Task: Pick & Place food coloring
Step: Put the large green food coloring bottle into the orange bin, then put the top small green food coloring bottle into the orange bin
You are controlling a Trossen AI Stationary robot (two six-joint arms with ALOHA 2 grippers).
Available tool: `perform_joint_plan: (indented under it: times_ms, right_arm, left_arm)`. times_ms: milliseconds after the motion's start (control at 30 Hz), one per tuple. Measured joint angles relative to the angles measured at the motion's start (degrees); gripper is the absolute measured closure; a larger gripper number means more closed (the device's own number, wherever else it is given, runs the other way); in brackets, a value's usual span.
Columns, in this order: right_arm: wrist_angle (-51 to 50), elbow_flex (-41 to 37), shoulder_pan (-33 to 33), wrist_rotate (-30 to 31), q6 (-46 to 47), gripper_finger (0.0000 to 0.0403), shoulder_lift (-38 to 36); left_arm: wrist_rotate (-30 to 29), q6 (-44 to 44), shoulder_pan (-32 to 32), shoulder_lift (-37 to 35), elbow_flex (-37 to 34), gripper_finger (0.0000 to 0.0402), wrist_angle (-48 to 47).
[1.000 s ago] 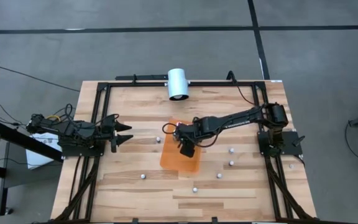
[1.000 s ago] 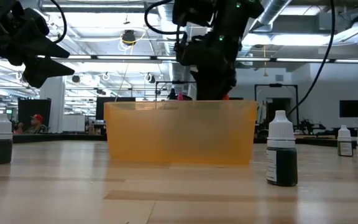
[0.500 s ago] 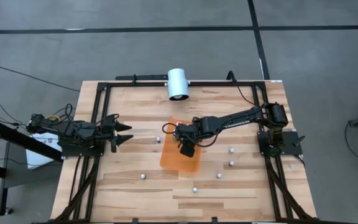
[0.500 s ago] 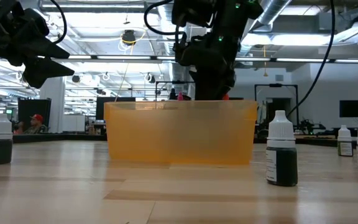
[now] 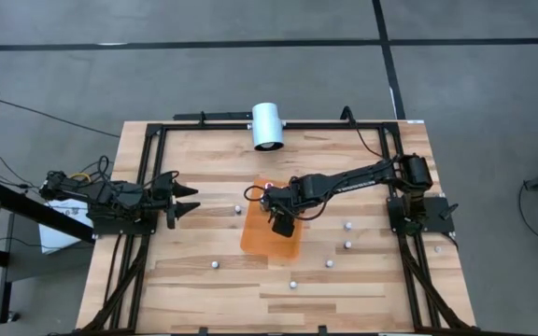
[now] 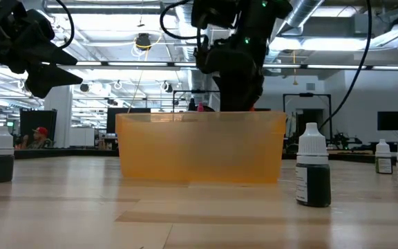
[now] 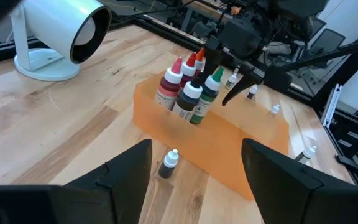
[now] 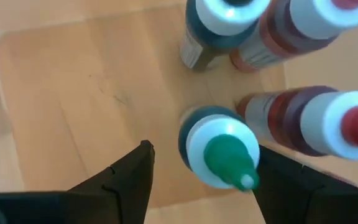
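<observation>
The right gripper [image 5: 271, 200] hangs over the orange bin [image 7: 241, 155], fingers spread, with the green-capped bottle [image 8: 222, 152] standing loose between them among four other bottles [image 7: 178, 84] at one end. If the arm lifts off crookedly, a finger could clip that cap and topple the tight cluster. More food coloring [image 6: 313, 174] stands scattered on the table [image 5: 204, 280]. The left gripper [image 5: 189, 200] waits, open, near the left edge. Against a second ago, the right gripper is open wider; bottles and bin look unchanged.

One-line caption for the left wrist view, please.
Right gripper open above bottles clustered in the orange bin; several small bottles outside.
</observation>
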Motion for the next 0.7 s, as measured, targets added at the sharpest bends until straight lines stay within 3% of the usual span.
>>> perform_joint_plan:
  times_ms: [233,500,700]
  right_arm:
    - [-6.11,5.32,0.00,0.05,-0.22,0.0170,0.00]
    - [-19.70,12.68,0.63,0.25,-6.43,0.0171,-0.04]
    - [-24.09,13.71,2.39,7.10,-5.54,0.0171,-1.77]
  left_arm:
    - [-0.01,0.00,0.00,0.00,0.00,0.0161,0.00]
    - [0.02,0.00,0.00,0.00,0.00,0.0161,0.00]
    - [0.55,-0.48,0.00,0.00,-0.02,0.0161,0.02]
